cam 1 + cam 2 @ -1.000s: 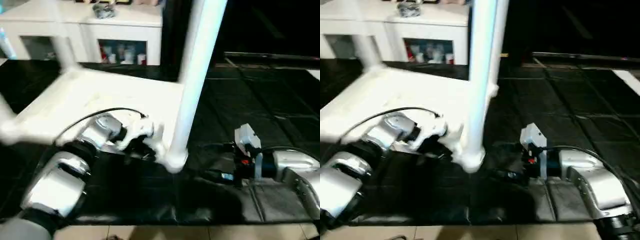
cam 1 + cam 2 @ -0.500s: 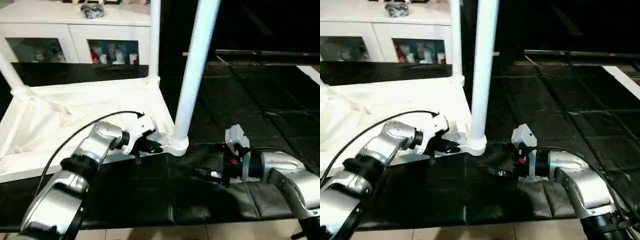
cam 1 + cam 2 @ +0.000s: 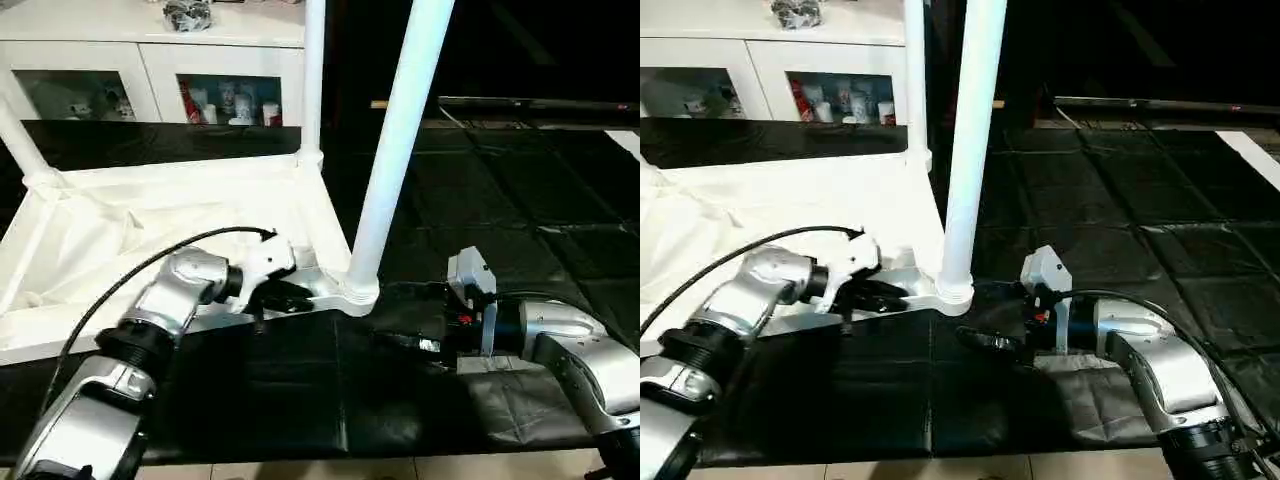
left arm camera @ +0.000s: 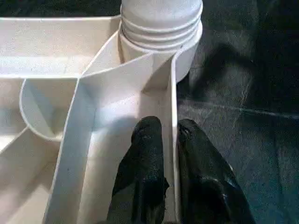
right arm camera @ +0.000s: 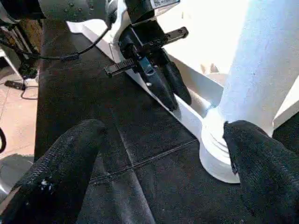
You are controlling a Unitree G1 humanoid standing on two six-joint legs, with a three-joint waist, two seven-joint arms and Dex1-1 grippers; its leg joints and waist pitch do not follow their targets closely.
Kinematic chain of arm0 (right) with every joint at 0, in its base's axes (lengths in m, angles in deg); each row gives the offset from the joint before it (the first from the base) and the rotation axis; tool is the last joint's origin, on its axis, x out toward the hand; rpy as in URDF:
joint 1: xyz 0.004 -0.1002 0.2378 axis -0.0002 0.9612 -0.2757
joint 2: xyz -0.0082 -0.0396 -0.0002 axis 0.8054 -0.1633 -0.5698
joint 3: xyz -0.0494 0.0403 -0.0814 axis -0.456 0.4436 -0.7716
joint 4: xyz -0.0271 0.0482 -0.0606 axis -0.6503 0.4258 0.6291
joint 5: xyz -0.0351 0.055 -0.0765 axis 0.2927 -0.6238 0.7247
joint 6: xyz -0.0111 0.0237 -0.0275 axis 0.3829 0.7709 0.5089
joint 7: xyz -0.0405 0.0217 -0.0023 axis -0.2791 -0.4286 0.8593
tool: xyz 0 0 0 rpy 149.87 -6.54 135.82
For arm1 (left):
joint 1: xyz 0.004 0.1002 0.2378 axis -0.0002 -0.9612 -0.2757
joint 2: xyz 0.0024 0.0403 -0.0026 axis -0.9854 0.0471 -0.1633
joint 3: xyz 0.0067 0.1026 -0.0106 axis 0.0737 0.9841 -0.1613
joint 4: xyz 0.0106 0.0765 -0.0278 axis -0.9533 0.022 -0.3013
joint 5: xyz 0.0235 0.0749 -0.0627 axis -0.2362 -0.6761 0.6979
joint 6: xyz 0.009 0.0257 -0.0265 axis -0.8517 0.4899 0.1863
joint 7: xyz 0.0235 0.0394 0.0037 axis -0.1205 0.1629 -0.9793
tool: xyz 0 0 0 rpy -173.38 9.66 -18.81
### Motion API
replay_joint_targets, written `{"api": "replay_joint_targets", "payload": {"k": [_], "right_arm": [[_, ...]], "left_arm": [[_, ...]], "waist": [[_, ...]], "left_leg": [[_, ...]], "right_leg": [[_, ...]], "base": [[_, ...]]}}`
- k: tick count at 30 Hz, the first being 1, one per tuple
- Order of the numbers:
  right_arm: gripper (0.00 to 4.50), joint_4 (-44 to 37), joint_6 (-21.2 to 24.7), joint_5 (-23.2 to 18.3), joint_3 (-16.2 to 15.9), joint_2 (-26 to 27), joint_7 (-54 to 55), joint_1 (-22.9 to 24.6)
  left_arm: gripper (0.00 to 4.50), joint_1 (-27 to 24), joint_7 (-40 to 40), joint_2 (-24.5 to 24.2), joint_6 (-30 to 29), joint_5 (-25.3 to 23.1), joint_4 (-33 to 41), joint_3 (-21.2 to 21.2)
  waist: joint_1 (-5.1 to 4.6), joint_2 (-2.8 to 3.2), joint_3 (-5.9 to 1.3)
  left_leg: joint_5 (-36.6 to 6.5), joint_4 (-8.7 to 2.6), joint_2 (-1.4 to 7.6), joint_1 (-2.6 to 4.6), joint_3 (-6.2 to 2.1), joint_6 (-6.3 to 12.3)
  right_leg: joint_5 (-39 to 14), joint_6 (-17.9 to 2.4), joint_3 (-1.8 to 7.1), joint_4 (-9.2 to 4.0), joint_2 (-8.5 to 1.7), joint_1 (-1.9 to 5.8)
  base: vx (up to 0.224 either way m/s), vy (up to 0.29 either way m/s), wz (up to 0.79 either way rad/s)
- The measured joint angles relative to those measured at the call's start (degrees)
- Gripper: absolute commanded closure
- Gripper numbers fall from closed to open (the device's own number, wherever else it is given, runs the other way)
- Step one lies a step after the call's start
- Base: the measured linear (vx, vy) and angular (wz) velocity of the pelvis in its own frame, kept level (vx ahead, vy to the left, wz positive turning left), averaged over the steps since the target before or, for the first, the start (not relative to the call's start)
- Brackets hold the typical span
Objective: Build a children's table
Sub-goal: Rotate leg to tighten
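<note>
The children's table lies upside down on the black mat, its white top showing the ribbed underside. A near leg stands upright in the corner socket, with a far leg and another leg behind. My left gripper straddles the top's rim wall just beside that socket, one finger inside the rim and the other outside, closed on it. My right gripper is held above the mat, wide open, just right of the socket, holding nothing. Its fingertips are short of the leg's base.
A white cabinet with glass doors stands behind the table, a dark object on top of it. The black mat stretches right and back. Light floor tiles run along the mat's near edge. A black cable arcs over my left forearm.
The whole view has swung and steadied. My left gripper has stayed on the rim by the socket. My open right gripper has edged a little closer to the leg's base.
</note>
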Motion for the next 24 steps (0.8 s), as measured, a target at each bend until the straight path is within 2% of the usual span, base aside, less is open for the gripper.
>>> {"api": "replay_joint_targets", "payload": {"k": [7,15,18,21,24], "right_arm": [[0.0,0.03,-0.26,0.11,0.0,0.02,-0.06,0.0],[0.0,2.1,-1.17,0.62,0.02,0.3,0.4,-0.74],[0.0,2.92,-1.26,0.63,0.06,0.41,0.66,-1.73],[0.0,4.71,-1.63,1.03,0.13,0.43,0.55,-2.9],[0.0,7.44,-2.9,1.94,-0.12,0.58,-0.5,-5.21]], "left_arm": [[4.45,-0.16,-1.8,-1.36,-0.69,0.91,0.1,0.03],[4.45,-0.23,-2.91,-1.62,0.19,1.03,0.1,-0.01],[4.45,-1.1,-6.0,-2.8,0.43,1.88,1.15,0.0],[4.45,-2.55,-10.35,-4.25,0.36,2.66,3.58,0.41],[4.45,-3.57,-13.66,-4.78,1.0,3.17,5.69,1.83]], "waist": [[0.08,-0.01,0.01],[-0.01,-0.03,0.01],[0.03,-0.02,0.01],[0.51,-0.02,0.01],[1.44,0.0,0.0]], "left_leg": [[0.01,0.04,0.0,-0.01,0.01,-0.01],[0.01,0.02,0.01,-0.03,0.01,-0.01],[0.01,-0.02,0.02,-0.04,0.01,-0.01],[0.01,-0.05,0.05,-0.09,0.02,-0.01],[0.01,-0.03,0.08,-0.08,0.09,-0.01]], "right_leg": [[0.0,0.0,0.01,-0.01,0.0,0.0],[0.0,0.0,0.01,0.01,0.01,-0.01],[0.0,0.0,0.01,0.01,0.01,-0.02],[0.01,-0.01,0.03,0.01,0.01,-0.04],[0.03,-0.05,0.11,0.02,-0.03,-0.04]], "base": [[0.0,0.0,0.0],[0.0,0.0,0.0],[0.0,0.0,0.0],[0.0,0.0,0.0],[0.0,0.0,0.0]]}}
